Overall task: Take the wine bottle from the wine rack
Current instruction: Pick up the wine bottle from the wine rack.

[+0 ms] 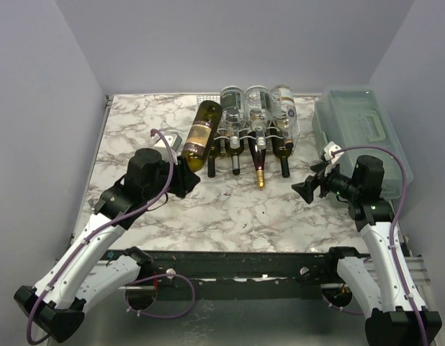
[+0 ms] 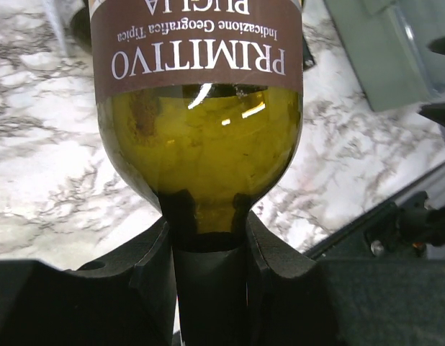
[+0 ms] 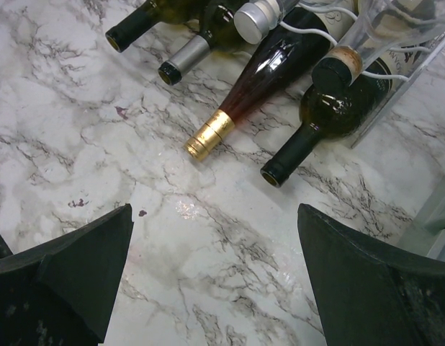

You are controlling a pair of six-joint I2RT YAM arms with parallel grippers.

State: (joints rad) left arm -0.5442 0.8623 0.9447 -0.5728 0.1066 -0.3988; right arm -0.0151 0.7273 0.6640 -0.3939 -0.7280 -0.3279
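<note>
Wine bottle (image 2: 201, 144), smooth olive-green glass with a brown label, is clamped by its neck in the outstretched left gripper (image 2: 208, 234), at the white wire wine rack's (image 1: 235, 131) left end. Right gripper (image 3: 215, 216), elbow bent, gapes wide over the marble table (image 3: 172, 274).

Green wine bottle (image 1: 201, 137) with the brown label is up in the air at the left end of the white wine rack (image 1: 240, 131), and the left gripper (image 1: 185, 175) has it by the neck. Meanwhile the right gripper (image 1: 307, 189) hangs wide open over the marble table (image 1: 230, 213), near the plastic box (image 1: 356, 115).
</note>
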